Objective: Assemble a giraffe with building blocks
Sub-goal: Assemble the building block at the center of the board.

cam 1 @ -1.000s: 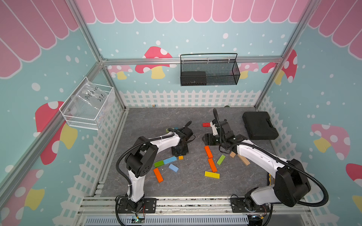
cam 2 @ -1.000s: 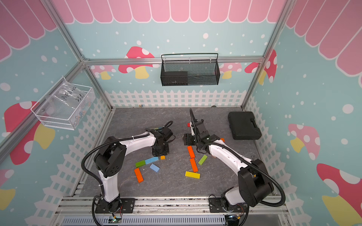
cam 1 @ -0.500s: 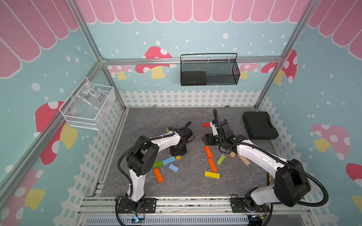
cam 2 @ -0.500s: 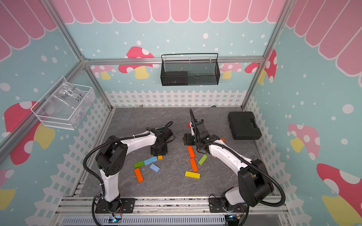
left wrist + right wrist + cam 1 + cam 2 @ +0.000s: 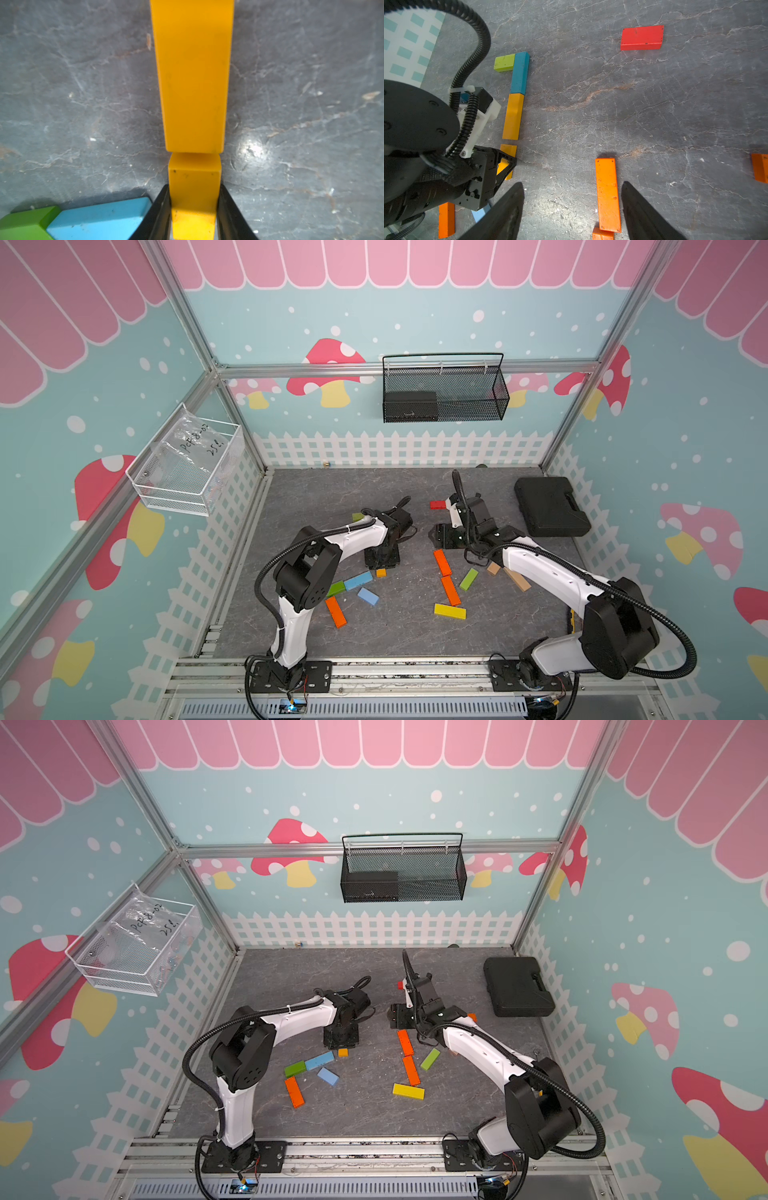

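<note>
In a top view, finds the left gripper (image 5: 381, 565) low beside the blue bar (image 5: 358, 580). Left wrist: shows jaws hugging a short yellow block (image 5: 194, 187), end-on to the long yellow bar (image 5: 193, 79); clamped or merely touching, cannot tell. Right wrist: shows the right gripper (image 5: 571, 185) spread, orange bar (image 5: 607, 193) lengthwise between.

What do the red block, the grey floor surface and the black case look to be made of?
The red block looks like painted wood: satin red coat, dark nicks along its edges. The grey floor surface is slate-like, veined, slightly shiny; real stone or a printed mat, I cannot tell. The black case is probably moulded plastic: matte, rounded corners, recessed handle.
</note>
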